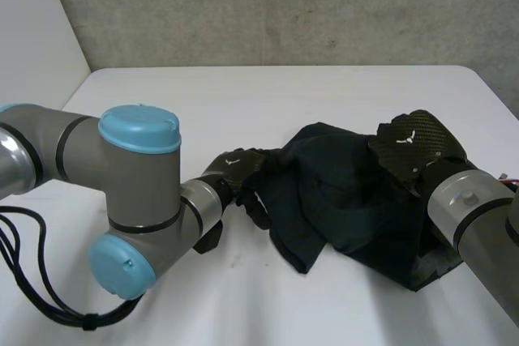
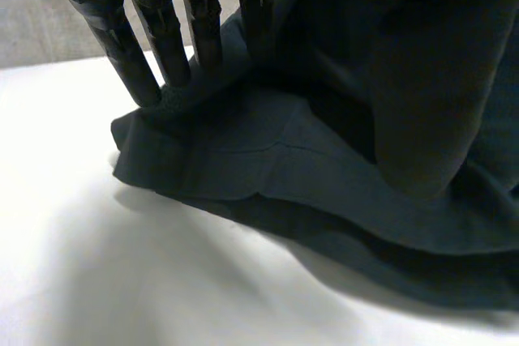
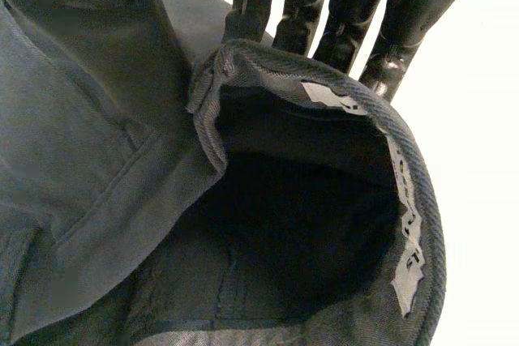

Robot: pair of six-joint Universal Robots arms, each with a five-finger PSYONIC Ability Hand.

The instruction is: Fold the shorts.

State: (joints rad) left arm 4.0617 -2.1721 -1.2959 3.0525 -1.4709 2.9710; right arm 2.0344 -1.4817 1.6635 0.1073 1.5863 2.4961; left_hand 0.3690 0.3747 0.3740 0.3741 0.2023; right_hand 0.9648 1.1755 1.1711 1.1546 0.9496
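Starting nearest, at the crumpled dark navy cloth shorts (image 1: 349, 200), heaped on the white surface (image 1: 243, 103) right of centre, with the nearest corner pointing toward the robot. Up a touch to the black left hand (image 1: 237, 169), planted on the leg-hem edge at the heap's left end: fingers (image 2: 134, 62) straight, tips pressing a fold of cloth down, with no curl round it. Across to the black right hand (image 1: 418, 145), palm down at the heap's right end, fingers (image 3: 304, 6) straight too, standing just behind the ribbed dark waistband (image 3: 409, 176), gaping wide with white labels (image 3: 324, 95) on show; it pinches the band there, holding it up off the surface. Beyond both, bare surface up to the grey concrete wall (image 1: 284, 6).

Looks like the spreading-out step, well short of any fold. To do it well: draw the two ends apart first, keeping the pull low and even to smooth out the bunched middle, and press that gaping waist flat before folding. As for heading, by the look of it: waist toward the robot's right, leg hem toward its left, long axis lying across the surface, slanting nearer at the right end.
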